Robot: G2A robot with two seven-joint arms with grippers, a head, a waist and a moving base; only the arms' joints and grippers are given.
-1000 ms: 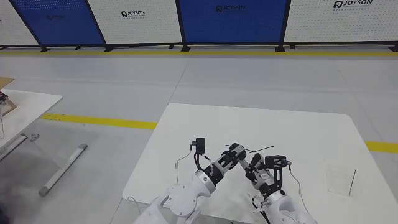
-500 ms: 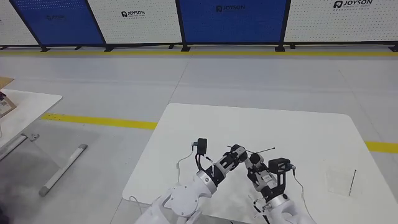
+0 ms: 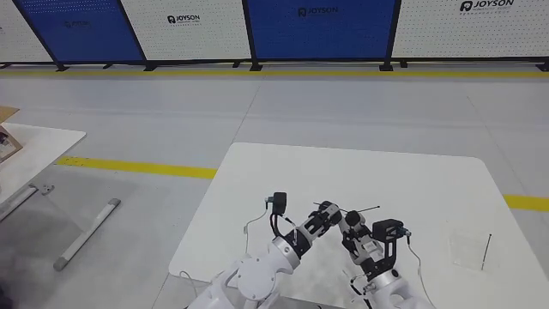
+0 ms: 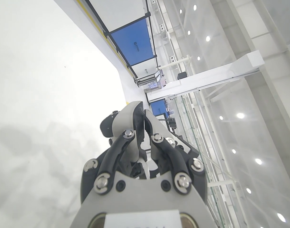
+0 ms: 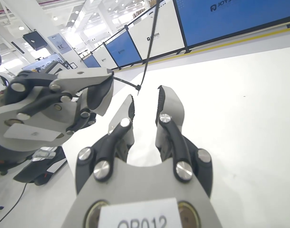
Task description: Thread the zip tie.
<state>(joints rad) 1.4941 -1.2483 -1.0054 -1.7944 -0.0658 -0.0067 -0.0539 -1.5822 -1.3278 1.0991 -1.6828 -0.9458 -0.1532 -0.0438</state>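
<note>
Left hand (image 3: 328,214), top view: easing slightly toward bench (image 3: 429,172) near edge.
Zip tie (image 3: 362,208), top view: hanging above bench.
Left hand, left wrist view: pressing together.
Right hand (image 5: 145,92), right wrist view: closing beside zip tie, left hand pinching it.

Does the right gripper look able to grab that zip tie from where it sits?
Probably yes. The right gripper is open, and the zip tie, held by the shut left gripper, hangs just past its fingertips with nothing between.
</note>
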